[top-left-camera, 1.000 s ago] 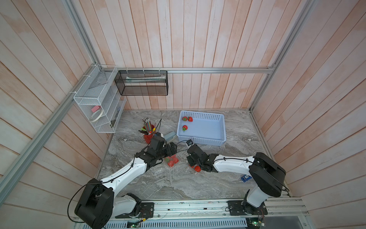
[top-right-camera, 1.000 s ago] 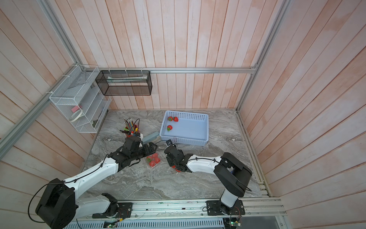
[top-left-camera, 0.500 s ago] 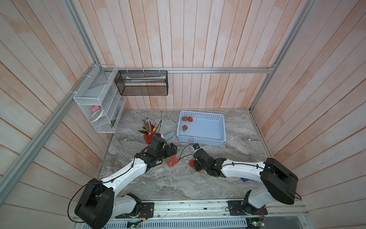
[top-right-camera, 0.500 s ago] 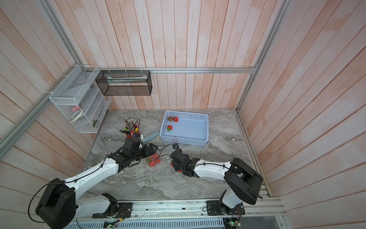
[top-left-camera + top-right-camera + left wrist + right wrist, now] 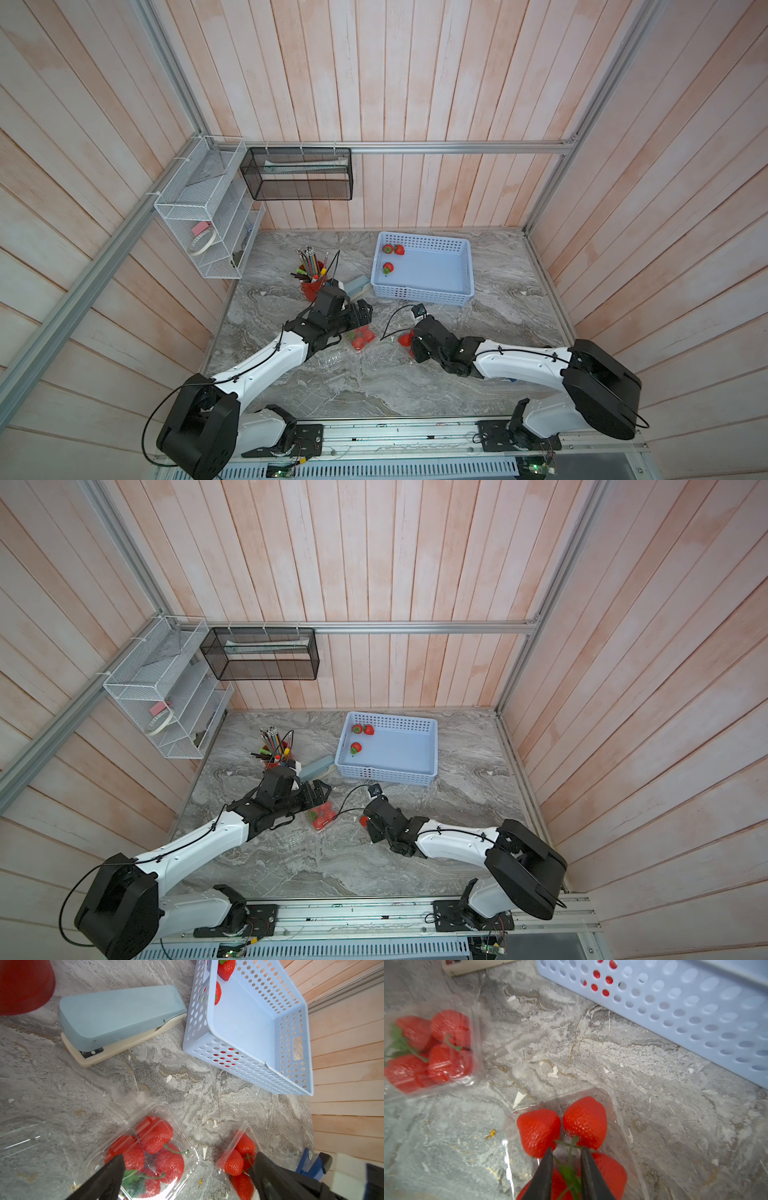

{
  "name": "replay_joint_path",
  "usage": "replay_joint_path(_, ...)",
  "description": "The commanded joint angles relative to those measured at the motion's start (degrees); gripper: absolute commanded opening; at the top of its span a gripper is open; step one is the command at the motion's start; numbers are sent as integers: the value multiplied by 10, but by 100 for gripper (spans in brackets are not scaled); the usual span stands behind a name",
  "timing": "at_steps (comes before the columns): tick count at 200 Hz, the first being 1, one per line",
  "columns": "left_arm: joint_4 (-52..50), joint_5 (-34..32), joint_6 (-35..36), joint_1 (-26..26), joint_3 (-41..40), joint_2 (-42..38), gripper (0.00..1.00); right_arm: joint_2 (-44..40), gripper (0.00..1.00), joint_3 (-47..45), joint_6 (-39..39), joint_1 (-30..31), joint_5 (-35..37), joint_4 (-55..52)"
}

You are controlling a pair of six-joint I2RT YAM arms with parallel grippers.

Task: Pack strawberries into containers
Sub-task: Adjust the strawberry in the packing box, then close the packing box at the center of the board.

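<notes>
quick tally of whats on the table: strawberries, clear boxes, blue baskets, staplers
strawberries: 11
clear boxes: 3 (2 filled, 1 empty)
blue baskets: 1
staplers: 1
total: 16

Both top views: mounted high on the robot's side, looking steeply down; whole marble surface (image 5: 374,386) in frame, far off. Left wrist view: close, low, facing the light-blue basket (image 5: 249,1022). Right wrist view: closer still. Wrist views share basket's near wall, filled clamshell container (image 5: 475,1053).
</notes>
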Motion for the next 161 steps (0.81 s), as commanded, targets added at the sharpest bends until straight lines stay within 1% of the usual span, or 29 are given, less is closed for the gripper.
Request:
replay_joint_path(1, 14, 8, 3, -3, 0, 7, 99, -35, 31, 13, 13, -3, -7, -25)
replay_joint_path(18, 13, 7, 8, -9, 6, 12, 99, -60, 33, 15, 25, -3, -9, -40)
replay_joint_path(45, 14, 6, 16, -24, 17, 23, 99, -98, 33, 12, 64, -3, -15, -89)
replay_joint_path(72, 18, 11, 21, -33, 21, 31, 99, -146, 24, -8, 120, -3, -30, -162)
replay_joint_path(95, 24, 17, 22, -35, 18, 33, 99, -194, 9, -28, 166, -3, -59, -236)
replay_joint_path(112, 32, 22, 22, -37, 15, 36, 99, -235, 2, -43, 203, -2, -82, -286)
replay_joint_path(118, 34, 24, 22, -37, 16, 39, 99, -248, 0, -47, 216, -2, -87, -304)
replay_joint_path(131, 41, 32, 22, -39, 16, 47, 96, -278, 0, -52, 240, -2, -94, -341)
replay_joint_path(161, 58, 44, 23, -47, 25, 70, 93, -320, 0, -55, 280, -2, -85, -426)
